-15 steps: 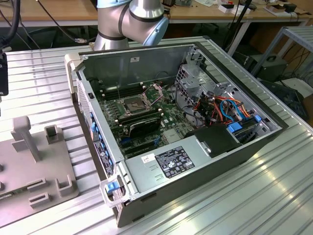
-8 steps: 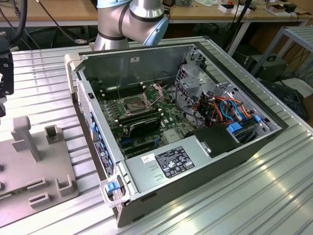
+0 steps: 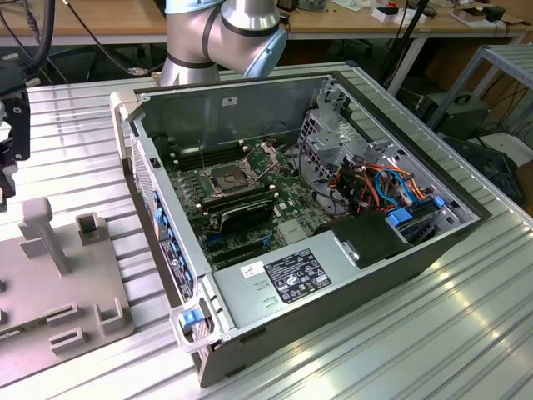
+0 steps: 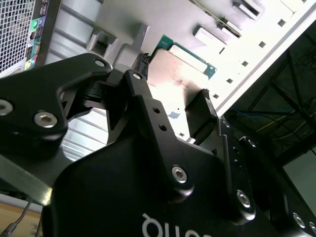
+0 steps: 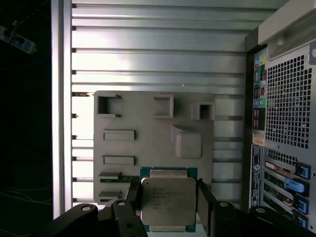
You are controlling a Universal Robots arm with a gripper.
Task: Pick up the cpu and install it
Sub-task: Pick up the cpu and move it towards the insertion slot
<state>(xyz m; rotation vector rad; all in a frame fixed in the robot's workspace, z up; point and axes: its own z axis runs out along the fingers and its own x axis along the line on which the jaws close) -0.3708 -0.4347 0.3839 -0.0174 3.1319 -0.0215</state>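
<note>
Claw: the gripper (image 5: pixel 169 198) is closed on the cpu (image 5: pixel 168 190), with a finger (image 5: pixel 203 197) on each of two opposite edges.
Cpu: its metal top is turned to the first wrist view, and it is held over the grey fixture plate (image 5: pixel 148 143).
Place: the plate lies at the lower left of the exterior view, beside the open computer case (image 3: pixel 333 283).
Socket: the socket (image 3: pixel 229 177) is in the middle of the case, with its frame lifted.

Arm (image 3: pixel 225 37): silver-grey joints w/ blue caps, bent at the elbow. Gripper (image 5: pixel 169 197): black, 2-finger, linkage type, facing down. In both wrist views the fingers (image 4: pixel 140 91) stand approx. parallel, one each side of the cpu (image 5: pixel 168 210), pads pressed on its opposite edges, chip flat btwn the jaws. Linkage arms & bolted gripper body sit just behind the jaws.
</note>
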